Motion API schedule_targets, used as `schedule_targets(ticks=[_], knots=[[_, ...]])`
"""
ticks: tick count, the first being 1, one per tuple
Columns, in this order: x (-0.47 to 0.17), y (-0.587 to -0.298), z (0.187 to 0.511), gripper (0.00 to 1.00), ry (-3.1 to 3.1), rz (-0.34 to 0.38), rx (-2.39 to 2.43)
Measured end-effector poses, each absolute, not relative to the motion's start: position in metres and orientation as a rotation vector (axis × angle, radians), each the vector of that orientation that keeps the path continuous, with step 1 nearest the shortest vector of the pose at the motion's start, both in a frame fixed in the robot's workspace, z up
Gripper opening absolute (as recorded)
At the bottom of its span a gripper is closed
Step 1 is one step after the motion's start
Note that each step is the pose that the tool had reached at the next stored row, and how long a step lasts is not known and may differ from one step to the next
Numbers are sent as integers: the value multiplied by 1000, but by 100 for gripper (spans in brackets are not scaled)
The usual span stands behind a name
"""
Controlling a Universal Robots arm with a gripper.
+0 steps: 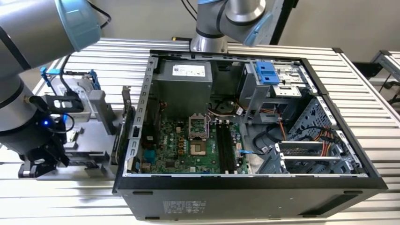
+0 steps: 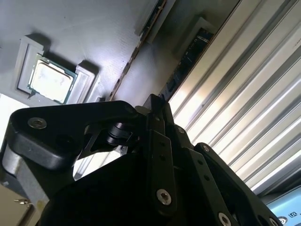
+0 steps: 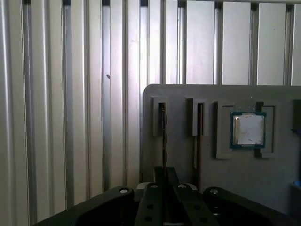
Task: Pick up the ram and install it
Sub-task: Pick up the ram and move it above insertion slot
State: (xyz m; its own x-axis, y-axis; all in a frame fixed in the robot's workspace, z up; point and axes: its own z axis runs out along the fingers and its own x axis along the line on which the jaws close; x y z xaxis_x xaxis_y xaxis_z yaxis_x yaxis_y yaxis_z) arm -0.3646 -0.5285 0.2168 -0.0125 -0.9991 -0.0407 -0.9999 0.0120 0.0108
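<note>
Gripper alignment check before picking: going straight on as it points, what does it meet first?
Probably the ram, edge-on in the grey holder, directly ahead of the gripper; depth unclear.

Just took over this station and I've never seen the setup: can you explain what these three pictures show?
One robot arm carries a gripper over a slatted metal table. The exterior view, from a camera off the arm, shows an open computer case with a grey parts holder on that view's left. Both wrist views come from cameras riding on the arm. In the first wrist view the gripper lines up with a memory stick standing on edge in the holder; a second stick and a square processor chip sit alongside. I cannot tell whether anything is held.
</note>
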Motion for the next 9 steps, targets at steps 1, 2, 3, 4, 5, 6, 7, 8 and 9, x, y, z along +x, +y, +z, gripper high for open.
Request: schedule_targets(ticks=[1,2,3,4,5,6,7,8,9], knots=[[-365,-529,217,0,2219,57,-2192],[-365,-529,218,0,2219,57,-2192],[-365,-529,219,0,2219,57,-2192],[-365,-529,219,0,2219,57,-2192],[-365,-529,220,0,2219,57,-2192],[-365,-529,221,0,2219,57,-2192],[-365,-528,222,0,2219,57,-2192],[-365,-528,222,0,2219,57,-2192],[-365,-528,222,0,2219,57,-2192]])
